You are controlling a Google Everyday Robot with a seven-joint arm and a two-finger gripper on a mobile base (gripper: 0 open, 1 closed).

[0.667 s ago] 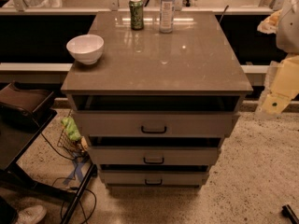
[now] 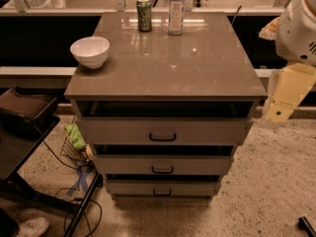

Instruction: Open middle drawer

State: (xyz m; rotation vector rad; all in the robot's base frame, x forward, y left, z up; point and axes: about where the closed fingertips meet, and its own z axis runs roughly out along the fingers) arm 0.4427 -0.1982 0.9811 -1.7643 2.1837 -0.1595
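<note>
The middle drawer is the medium grey-beige front with a small black bar handle, between the taller top drawer front and the narrow bottom front. Dark gaps show above each front. My gripper is at the right edge of the camera view, at the end of the white and beige arm. It hangs beside the cabinet's right front corner, higher than the cabinet top and apart from every handle.
On the cabinet top stand a white bowl, a green can and a clear bottle. A dark chair, a wire basket with green items and floor cables lie to the left. Speckled floor lies to the right.
</note>
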